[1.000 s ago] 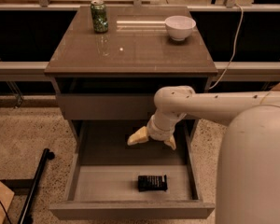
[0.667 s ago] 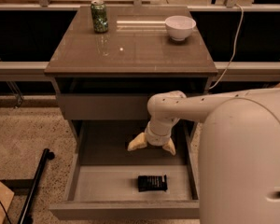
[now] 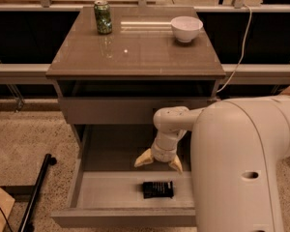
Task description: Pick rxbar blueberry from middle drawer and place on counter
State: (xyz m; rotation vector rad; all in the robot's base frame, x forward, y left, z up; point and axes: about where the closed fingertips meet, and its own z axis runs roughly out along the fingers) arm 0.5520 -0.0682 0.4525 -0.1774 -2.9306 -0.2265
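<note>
the robot's white arm fills the lower right, its thick shell covering the right end of the drawer cabinet. the arm reaches left and bends down into the open drawer.

the counter is the glossy brown top of the cabinet. below it the top drawer front sits closed. the middle drawer is pulled well out towards the camera, so its pale floor and slim left wall show.

a white bowl stands on the counter at the back right. a green can stands upright at the back left, well apart from the bowl. a pale cable hangs down past the counter's right edge. a black pole lies on the speckled ground at the lower left.

the gripper hangs over the rear part of the open drawer, pointing down. its two yellowish fingers are spread wide apart with nothing between them, and they touch nothing.

the rxbar blueberry lies flat on the drawer floor near the front, just below the gripper in the frame. a strip of bare floor shows between the bar and the fingertips.
</note>
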